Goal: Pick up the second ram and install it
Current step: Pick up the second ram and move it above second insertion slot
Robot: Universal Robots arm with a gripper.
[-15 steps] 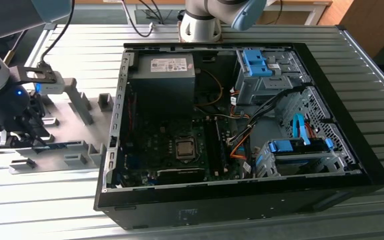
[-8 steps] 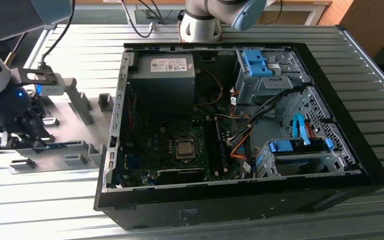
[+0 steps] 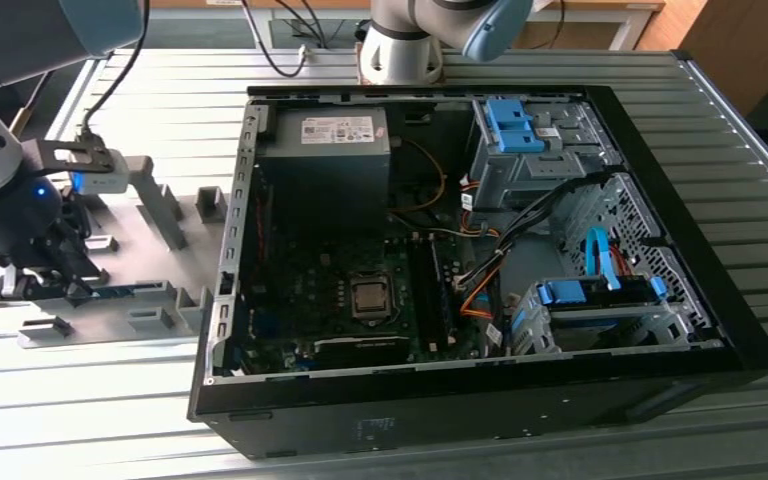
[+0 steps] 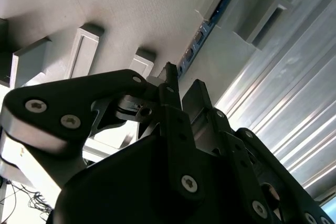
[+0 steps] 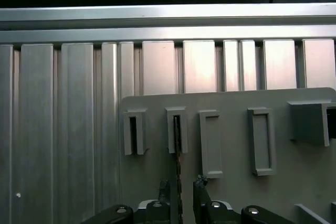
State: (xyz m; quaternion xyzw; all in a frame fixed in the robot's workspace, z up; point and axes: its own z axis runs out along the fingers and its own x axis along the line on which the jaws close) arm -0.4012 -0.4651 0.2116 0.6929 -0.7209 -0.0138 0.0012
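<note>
A: Where is the second ram (image 3: pixel 115 292), that long, thin blue-green circuit-board stick?

B: It stands on edge with one end in a small grey plastic slotted block (image 5: pixel 184 129) on the flat grey fixture plate (image 3: pixel 124 215). That is at the exterior view's left, right beside the open black metal computer case (image 3: pixel 744 340). The black gripper (image 5: pixel 182 187) is low over the plate, right at the stick.

A: And the jaws?

B: Narrowly parted. In the first wrist view the stick's edge runs between them. It lies close to one finger, and a slit of grey plate shows before the other. So they look to be straddling the stick, not pinching it.

A: What would make this grasp a good one?

B: Judging from the pictures, three things. The stick should be centred so that both pads meet it together. The jaws should be square to the board's flat faces. The hold should bear on the board itself, not on the small dark chips. A lopsided close could tilt the stick and wedge it in its slot.

A: Any writing to read?

B: A white label (image 3: pixel 337 128) sits on the dark grey power supply box (image 3: pixel 324 180) at the far side of the case, but its print is too small to make out. Nothing legible shows on the plate or on the ribbed aluminium bench (image 3: pixel 77 400).
</note>
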